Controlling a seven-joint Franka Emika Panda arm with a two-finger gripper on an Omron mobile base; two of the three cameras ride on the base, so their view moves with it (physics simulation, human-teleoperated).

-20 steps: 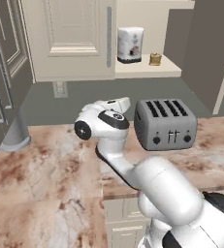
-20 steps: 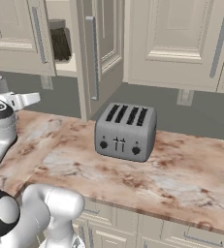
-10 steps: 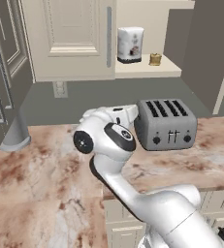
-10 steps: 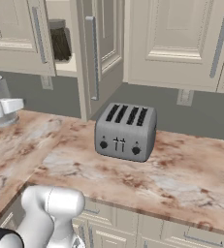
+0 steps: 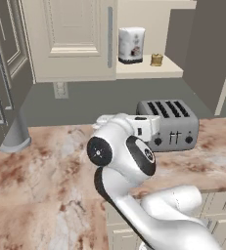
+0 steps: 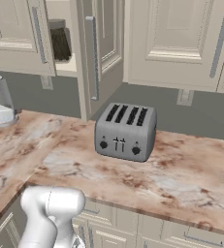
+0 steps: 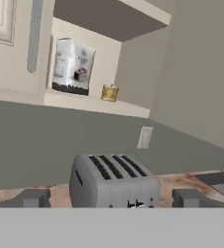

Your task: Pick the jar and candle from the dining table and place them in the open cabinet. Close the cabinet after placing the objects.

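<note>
- The cabinet [image 5: 148, 73] is open. On its shelf, a white bag stands beside the little candle [image 5: 156, 59].
- The gripper [image 7: 111, 198] fingers are wide apart, holding nothing.

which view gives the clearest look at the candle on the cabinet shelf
The hand view: the candle stands unobstructed on the cabinet shelf, right of the white bag. The left base view also shows the candle, smaller. In the right base view the open door covers that part of the shelf.
</note>
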